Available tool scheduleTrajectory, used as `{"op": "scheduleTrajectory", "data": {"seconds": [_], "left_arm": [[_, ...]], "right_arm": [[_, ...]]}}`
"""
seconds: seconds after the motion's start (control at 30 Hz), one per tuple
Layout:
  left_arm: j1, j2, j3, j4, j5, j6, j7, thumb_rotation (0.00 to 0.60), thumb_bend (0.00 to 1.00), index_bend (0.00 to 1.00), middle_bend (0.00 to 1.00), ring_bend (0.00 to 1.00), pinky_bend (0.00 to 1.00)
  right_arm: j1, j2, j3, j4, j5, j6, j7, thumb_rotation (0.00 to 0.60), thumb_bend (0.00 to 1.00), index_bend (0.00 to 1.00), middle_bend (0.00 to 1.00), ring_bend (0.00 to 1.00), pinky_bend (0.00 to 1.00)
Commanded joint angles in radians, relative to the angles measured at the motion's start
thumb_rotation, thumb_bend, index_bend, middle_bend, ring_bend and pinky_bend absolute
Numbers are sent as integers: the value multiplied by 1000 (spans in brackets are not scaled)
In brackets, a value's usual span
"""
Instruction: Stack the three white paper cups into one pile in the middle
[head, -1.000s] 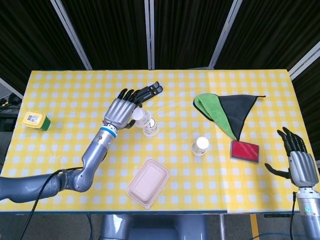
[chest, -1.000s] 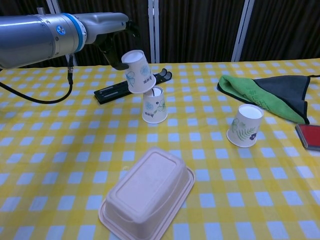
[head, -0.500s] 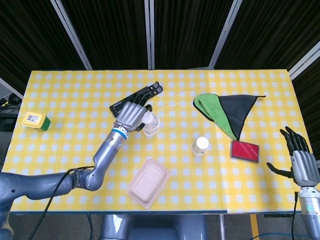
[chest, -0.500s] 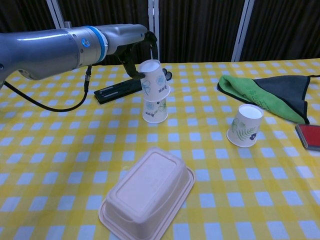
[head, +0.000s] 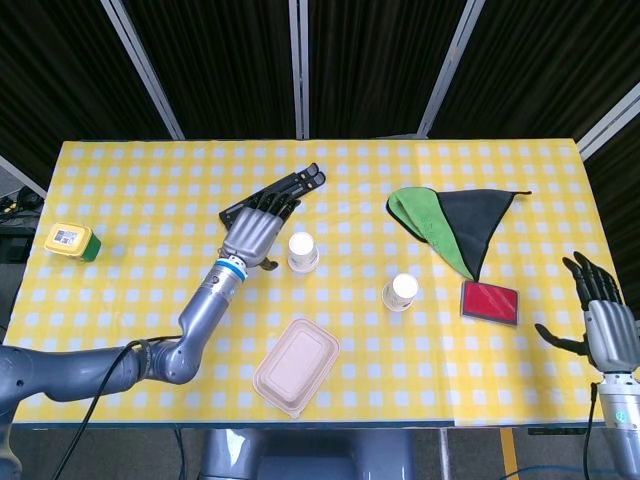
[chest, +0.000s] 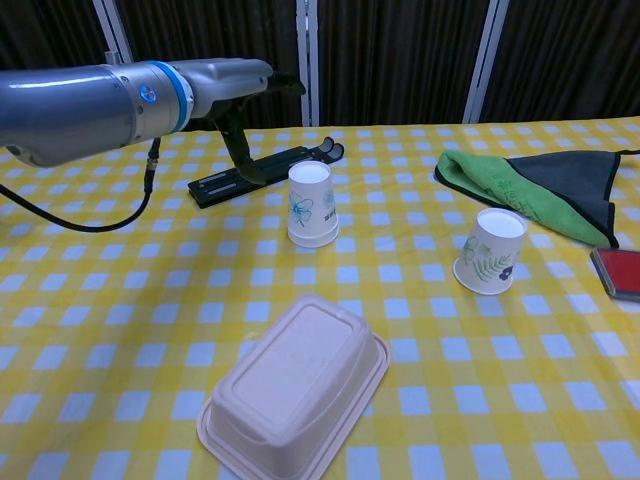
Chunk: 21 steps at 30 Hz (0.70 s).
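Fingers (head: 272, 207) of the left hand (head: 252, 236) spread, released, hovering beside the stacked cups (head: 302, 251).

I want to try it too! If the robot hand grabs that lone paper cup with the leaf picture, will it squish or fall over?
The lone cup probably squashes easily: it looks like thin paper. It sits level on the tablecloth, but a sideways nudge may tip it. It looks empty, so likely very light.

Open checkered table (head: 150, 190) between my left hand (head: 252, 233) and the stacked cups (head: 302, 250), hand just beside them. Black bar (head: 275, 193) sits right behind. Takeout box (head: 296, 366) blocks the near side; lone cup (head: 402, 291) and green cloth (head: 450, 225) crowd the right.
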Motion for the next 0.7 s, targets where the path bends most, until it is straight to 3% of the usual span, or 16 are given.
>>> {"op": "scheduleTrajectory", "data": {"seconds": [0.03, 0.23, 0.4, 0.57, 0.7], "left_arm": [[59, 41, 20, -56, 67, 70, -47, 600, 123, 32, 0, 0, 0], [192, 124, 95, -161, 197, 218, -112, 600, 122, 14, 0, 0, 0], [359, 232, 217, -262, 328, 372, -165, 600, 122, 0, 0, 0, 0], [510, 272, 299, -247, 430, 535, -203, 600, 123, 0, 0, 0, 0], [613, 297, 358, -225, 495, 591, -267, 600, 115, 0, 0, 0, 0]], "right_arm": [[-1, 0, 2, 3, 5, -2, -1, 600, 60, 91, 0, 0, 0], [1, -3, 0, 6, 9, -9, -11, 600, 61, 91, 0, 0, 0], [3, -11, -2, -5, -1, 3, -60, 600, 60, 101, 0, 0, 0], [13, -23, 0, -26, -9, 5, -109, 600, 61, 137, 0, 0, 0], [37, -16, 8, -73, -13, -16, -164, 600, 60, 155, 0, 0, 0]]}}
